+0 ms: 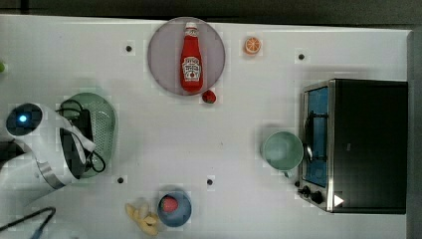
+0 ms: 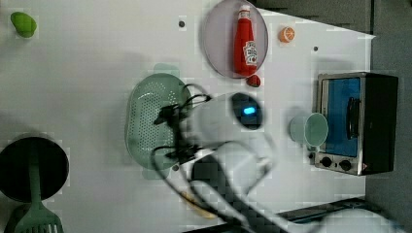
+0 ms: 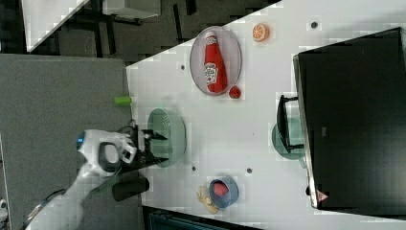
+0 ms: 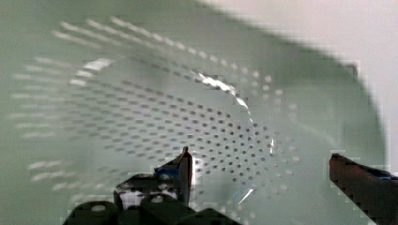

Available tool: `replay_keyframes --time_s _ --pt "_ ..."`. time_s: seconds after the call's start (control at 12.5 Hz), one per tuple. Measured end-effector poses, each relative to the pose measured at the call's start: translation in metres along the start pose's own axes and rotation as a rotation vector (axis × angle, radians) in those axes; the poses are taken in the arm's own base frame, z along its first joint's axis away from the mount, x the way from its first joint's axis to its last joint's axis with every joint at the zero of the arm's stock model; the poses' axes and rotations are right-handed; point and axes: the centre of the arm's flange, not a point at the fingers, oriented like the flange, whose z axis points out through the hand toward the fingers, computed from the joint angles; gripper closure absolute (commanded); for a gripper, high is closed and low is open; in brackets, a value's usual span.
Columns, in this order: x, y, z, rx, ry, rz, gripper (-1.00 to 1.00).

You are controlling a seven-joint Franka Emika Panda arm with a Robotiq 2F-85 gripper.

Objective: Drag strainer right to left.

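The strainer (image 1: pixel 102 127) was seen near the top view's left edge of the tabletop (image 1: pixel 199 144), its long axis set across the drag line, while the end effector (image 4: pixel 263 173), fingers spread wide and empty, was held directly over its perforated bowl.

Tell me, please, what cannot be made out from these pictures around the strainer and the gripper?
- Strainer: in the top view the arm and its cables cover its left half.
- Gripper: open in the wrist view, but whether a fingertip touches the perforated bowl is unclear.
- Green cup: in the right view the toaster oven and its door handle hide part of it.
- Bananas: in the left view blurred cables cross them.
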Motion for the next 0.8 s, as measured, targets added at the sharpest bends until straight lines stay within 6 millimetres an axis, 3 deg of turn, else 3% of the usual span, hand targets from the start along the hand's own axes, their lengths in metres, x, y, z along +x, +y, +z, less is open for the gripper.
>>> replay_keyframes --time_s 0.08,0.24,0.4,0.48,0.56,0.64,0.8 --pt "0.013 -0.003 -0.046 0.05 0.0 -0.046 -1.0" --pt "0.062 -0.005 -0.165 0.202 0.013 -0.125 -1.0" --pt "0.133 0.008 -0.289 0.38 0.021 -0.181 -1.0" --pt "0.177 0.023 -0.34 0.435 0.05 -0.212 -1.0" --pt "0.225 0.041 -0.382 0.481 0.102 -0.243 -1.0" --pt "0.276 0.062 -0.41 0.497 0.127 -0.262 -1.0" --pt "0.38 0.106 -0.429 0.441 0.214 -0.296 -1.0"
